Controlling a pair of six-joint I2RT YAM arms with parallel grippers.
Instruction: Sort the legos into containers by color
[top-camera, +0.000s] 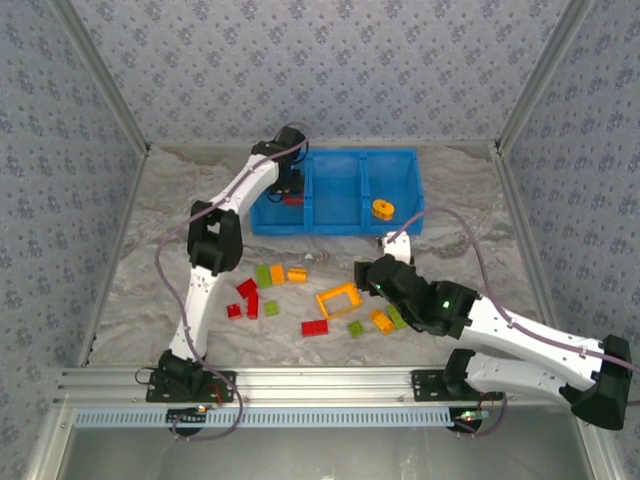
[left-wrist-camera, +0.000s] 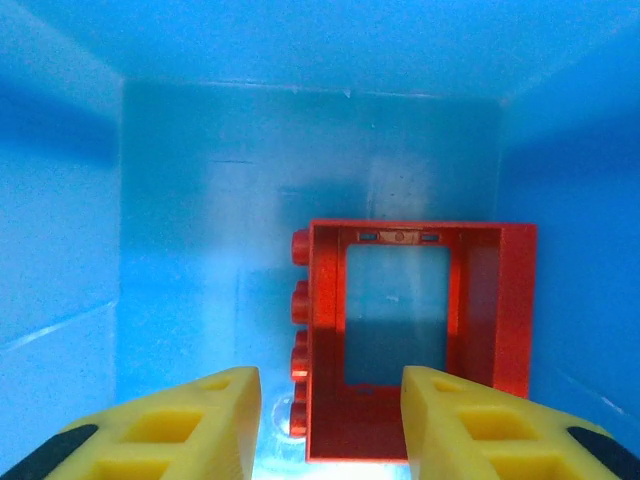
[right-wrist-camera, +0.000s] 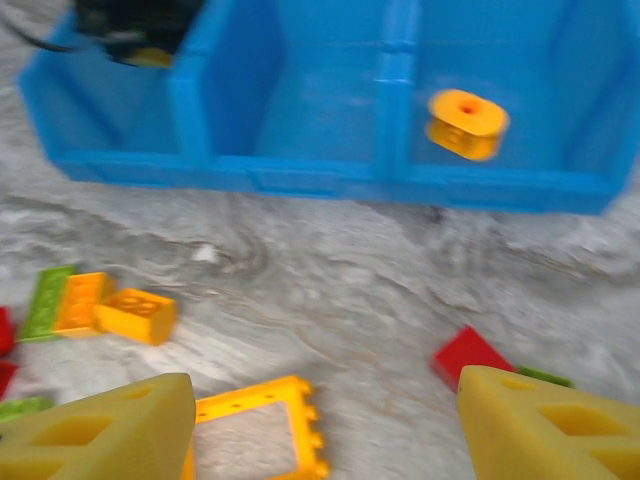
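- While the blue tray (top-camera: 335, 225) is lying across the far side of the table (top-camera: 180, 200), the left arm (top-camera: 215, 240) is reaching into its left compartment.
- The left claw (left-wrist-camera: 330, 385) is standing partly apart, gripping nothing.
- The right claw (right-wrist-camera: 325, 385) is hovering wide open over the loose legos (top-camera: 300, 295).
- A red frame (left-wrist-camera: 490, 310) is lying in that left compartment, and an orange round brick (top-camera: 383, 209) is sitting in the right one.

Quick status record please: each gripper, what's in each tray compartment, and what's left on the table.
left gripper: open, down inside the left compartment, red frame brick just beyond its fingertips
right gripper: open, over the table above the orange frame brick
left compartment: red frame brick
middle compartment: no brick visible
right compartment: one round orange brick
table: loose bricks, red, green and orange, in front of the blue tray
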